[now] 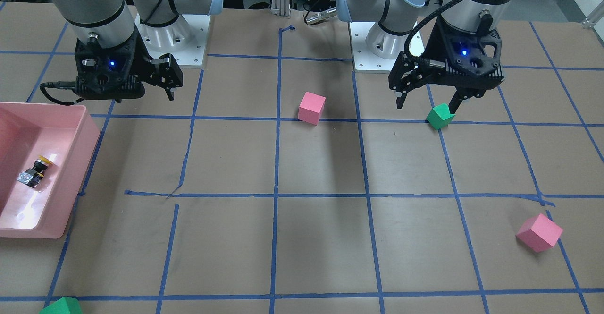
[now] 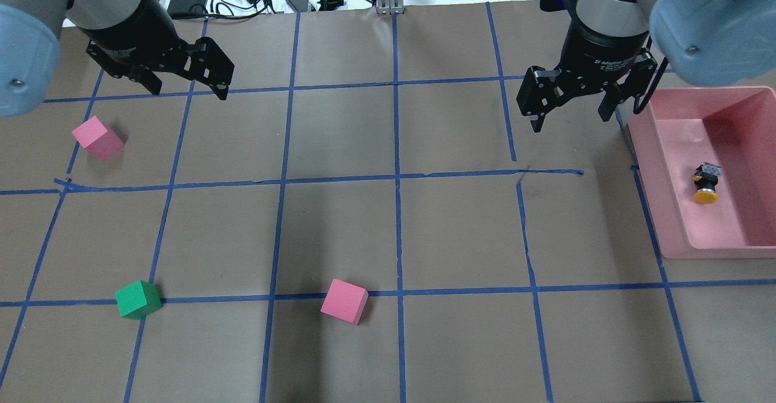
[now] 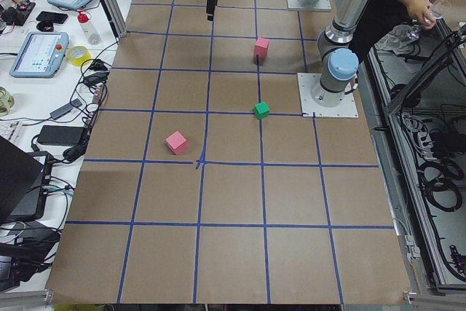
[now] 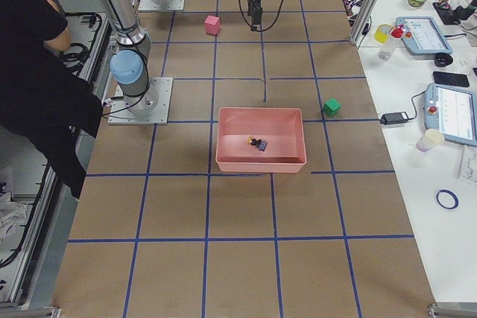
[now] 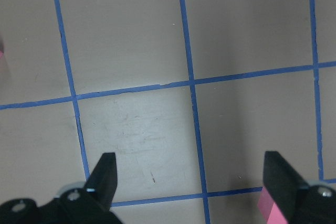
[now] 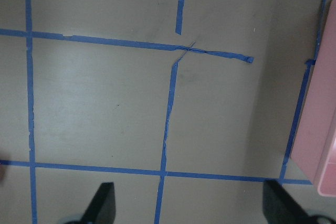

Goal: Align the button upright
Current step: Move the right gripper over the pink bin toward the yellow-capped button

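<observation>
Pink plastic catches the eye first: a bin (image 2: 645, 166) sits on the surface (image 2: 424, 233) at the robot's right. The button (image 2: 706, 183) lies on its side on the bin floor, clear of the walls, with its yellow cap pointing towards the robot. The overhead and front views show this plainly, and the right-side view shows it much smaller. Neither wrist view has the button. The right wrist view catches only a strip of the bin's rim at its edge.

The overhead view leaves out a second green cube (image 1: 61, 307) at the operators' edge, which the front view partly catches. It does show a pink cube (image 2: 344, 301) near the middle and another pink cube (image 2: 97, 138) on the robot's left.

The right hand (image 2: 570, 121) hangs above the surface near the bin, outside it. Its fingers are spread wide with nothing between them, and its own camera sees only bare taped surface in the gap.

The left hand (image 2: 190, 91) is spread just as wide and also holds nothing. In the front view one of its fingers overlaps the green cube (image 1: 440, 115), and I cannot tell from there whether they touch. Its wrist camera shows only bare surface between the fingers, with a sliver of pink beside one of them.
</observation>
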